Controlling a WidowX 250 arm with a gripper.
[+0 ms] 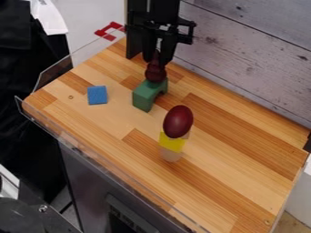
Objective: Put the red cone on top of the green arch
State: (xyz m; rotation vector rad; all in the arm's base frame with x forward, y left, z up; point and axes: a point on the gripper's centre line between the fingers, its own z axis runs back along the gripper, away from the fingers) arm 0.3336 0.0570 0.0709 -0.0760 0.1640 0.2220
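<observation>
The gripper (158, 53) hangs down at the top of the view, its two dark fingers closed around the narrow upper tip of the dark red cone (155, 73). Upright, the cone has its wide base at the top face of the green arch (144, 97); whether its full weight rests there I cannot tell. The arch stands on the wooden surface, its opening facing the lower right.
A blue block (97, 95) lies left of the arch. Nearer the camera, a stack has a dark red egg-shaped piece (178, 121) above a yellow block (172, 142) and a pale wooden piece (170, 155). Clear rails edge the table (243, 182); a plank wall stands behind.
</observation>
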